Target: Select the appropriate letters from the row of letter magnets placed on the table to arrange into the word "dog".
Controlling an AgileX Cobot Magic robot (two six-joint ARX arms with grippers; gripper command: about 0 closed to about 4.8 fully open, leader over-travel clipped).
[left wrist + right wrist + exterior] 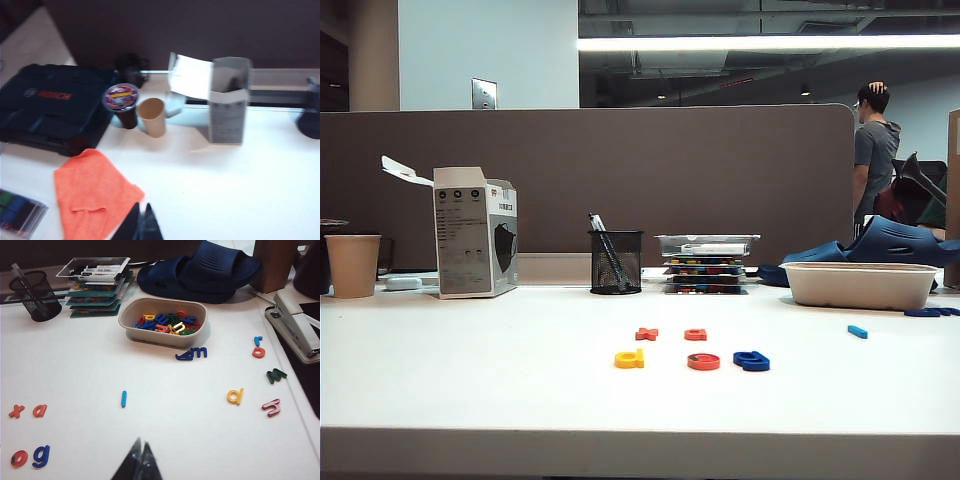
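Three letters are lying in one front row on the white table (470,390), reading left to right in the exterior view: yellow d (629,358), red o (703,361), dark blue g (751,361), near one another but apart.

Just behind them are sitting a red-orange x (647,333) and a red-orange a (695,334); the light blue bar (858,331) is lying well off to the right.

- Right gripper (140,460): jaws closed on nothing, held high, well to the right of o and g.
- Left gripper (140,225): tips seeming pressed together and empty (blurred view), hanging over the far left by an orange cloth (92,192).

Judged step: the word is looking complete. The next move is calling only for both arms to keep clear.
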